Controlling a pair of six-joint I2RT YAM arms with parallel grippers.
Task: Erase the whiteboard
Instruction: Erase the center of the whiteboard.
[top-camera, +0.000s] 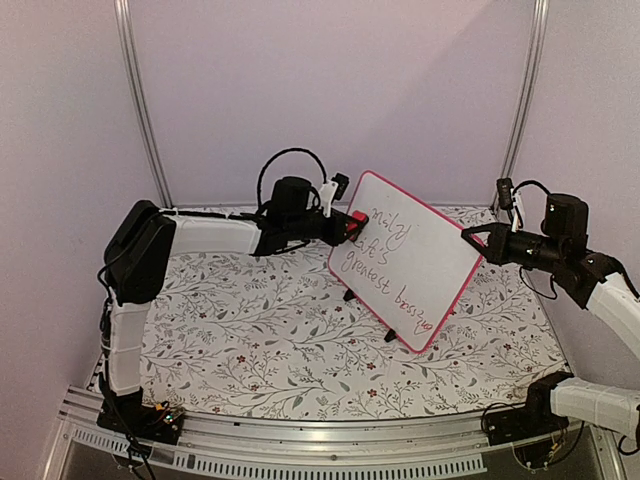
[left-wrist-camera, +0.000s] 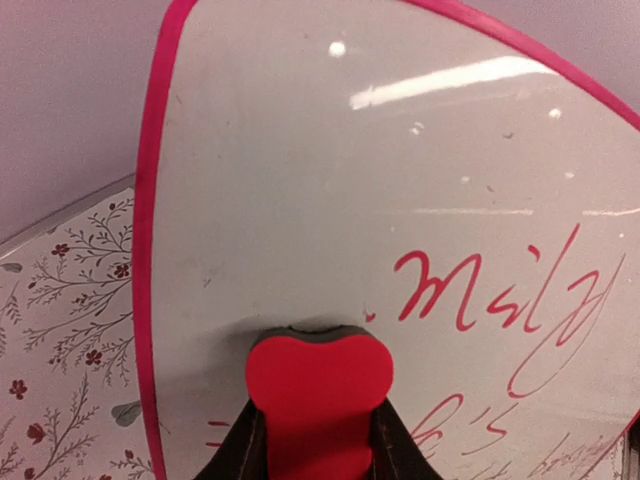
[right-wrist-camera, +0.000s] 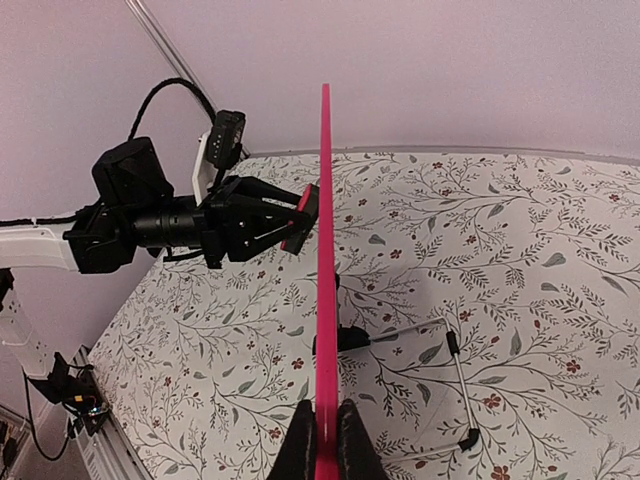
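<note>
The whiteboard (top-camera: 412, 255) stands tilted on the floral table, its red-pink frame around red handwriting (left-wrist-camera: 500, 295). My left gripper (top-camera: 345, 226) is shut on a small red eraser (left-wrist-camera: 318, 385), whose dark pad presses against the board's upper left area, beside the first written word. In the right wrist view the board shows edge-on as a pink strip (right-wrist-camera: 326, 260), with its black feet and wire stand behind. My right gripper (right-wrist-camera: 326, 440) is shut on the board's right edge, holding it steady; the top view shows this gripper (top-camera: 470, 236) at the board's right corner.
A floral cloth (top-camera: 260, 330) covers the table. The metal wire stand (right-wrist-camera: 455, 375) juts out behind the board. Pale walls and frame posts (top-camera: 140, 100) enclose the back and sides. The left arm (top-camera: 200, 235) stretches across the rear left.
</note>
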